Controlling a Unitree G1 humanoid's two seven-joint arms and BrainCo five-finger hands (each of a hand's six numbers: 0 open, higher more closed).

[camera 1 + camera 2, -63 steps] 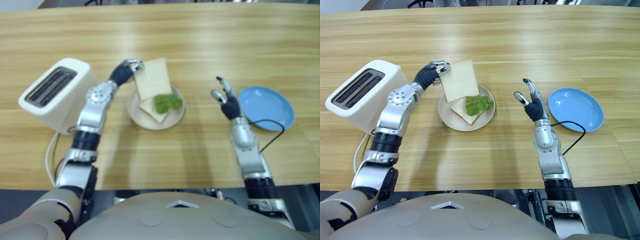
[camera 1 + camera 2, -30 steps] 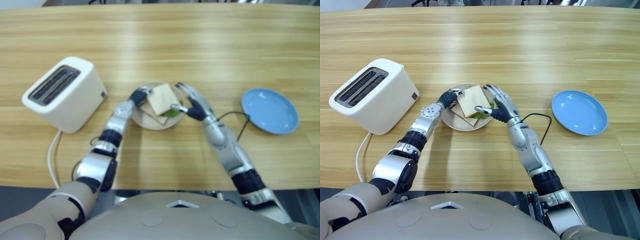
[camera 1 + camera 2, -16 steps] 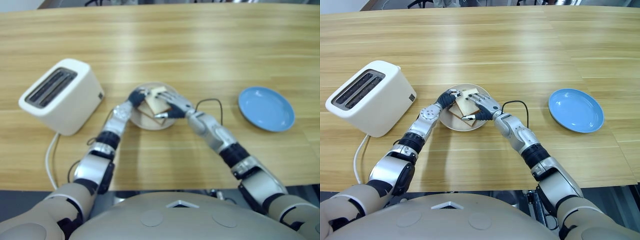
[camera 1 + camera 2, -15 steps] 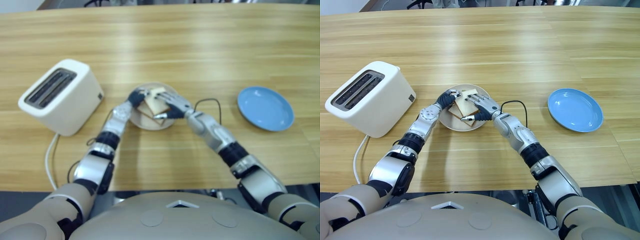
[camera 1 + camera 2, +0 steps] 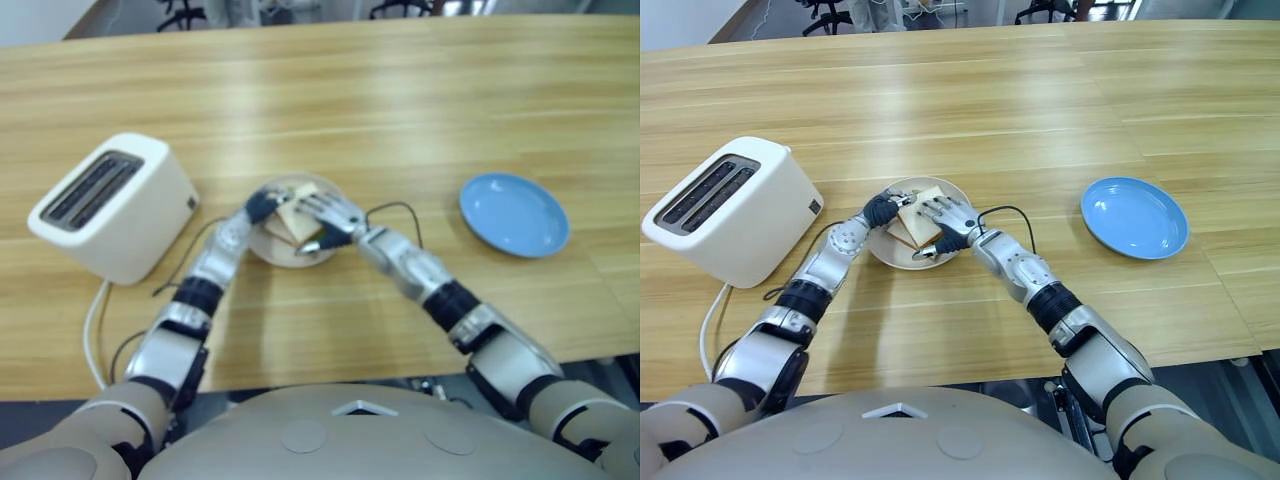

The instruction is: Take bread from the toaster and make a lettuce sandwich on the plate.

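Resting flat on the bread slice (image 5: 918,225), the right hand (image 5: 952,228) has its fingers spread apart; the left hand (image 5: 878,211) clamps its fingers on the slice's opposite edge. The plate (image 5: 888,259) lies beneath both sets of fingers.

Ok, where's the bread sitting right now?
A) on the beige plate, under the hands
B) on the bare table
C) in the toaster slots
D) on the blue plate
A: the bread lies stacked on the beige plate, with the left hand at its edge and the right hand spread over it.
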